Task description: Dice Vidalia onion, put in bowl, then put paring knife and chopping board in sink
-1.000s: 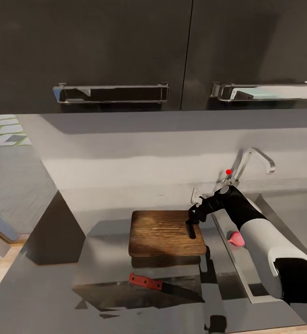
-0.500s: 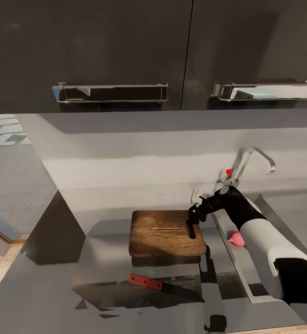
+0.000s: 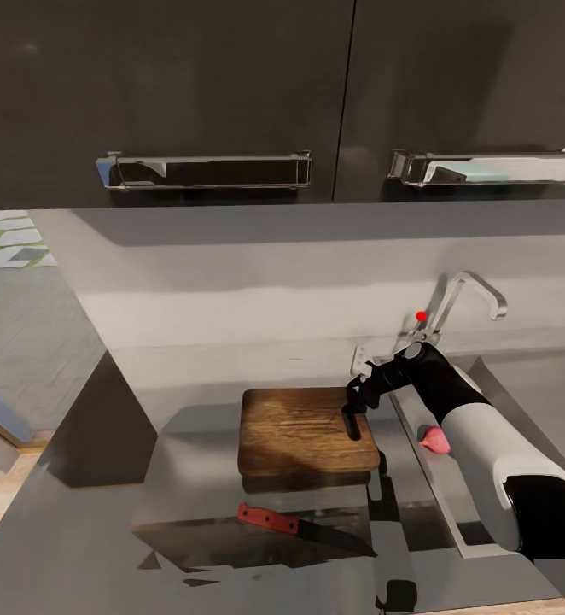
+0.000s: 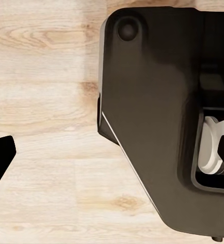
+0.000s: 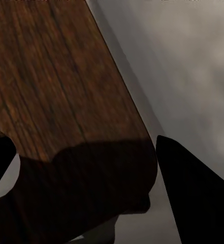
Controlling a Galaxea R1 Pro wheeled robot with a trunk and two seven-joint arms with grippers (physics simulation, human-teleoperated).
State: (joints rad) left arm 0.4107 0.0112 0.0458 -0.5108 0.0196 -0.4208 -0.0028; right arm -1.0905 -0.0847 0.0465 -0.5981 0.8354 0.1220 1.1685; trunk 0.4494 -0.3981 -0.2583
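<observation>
The right arm (image 3: 487,436) has a smooth white forearm shell between glossy black sections, one at the wrist and one nearer the elbow. Its right end effector (image 3: 352,418) is matte black with slim fingers. In the left wrist view, a dark housing (image 4: 157,112) with a round boss surrounds a pale cylindrical part.

Hard, uneven light; the glossy countertop (image 3: 78,530) mirrors dark cabinets, and renders look slightly blurred

One chopping board (image 3: 307,431), one paring knife (image 3: 295,526) and one Vidalia onion (image 3: 435,440) are in sight. There is one tap (image 3: 462,301). Two cabinet handles (image 3: 204,170) show above.
</observation>
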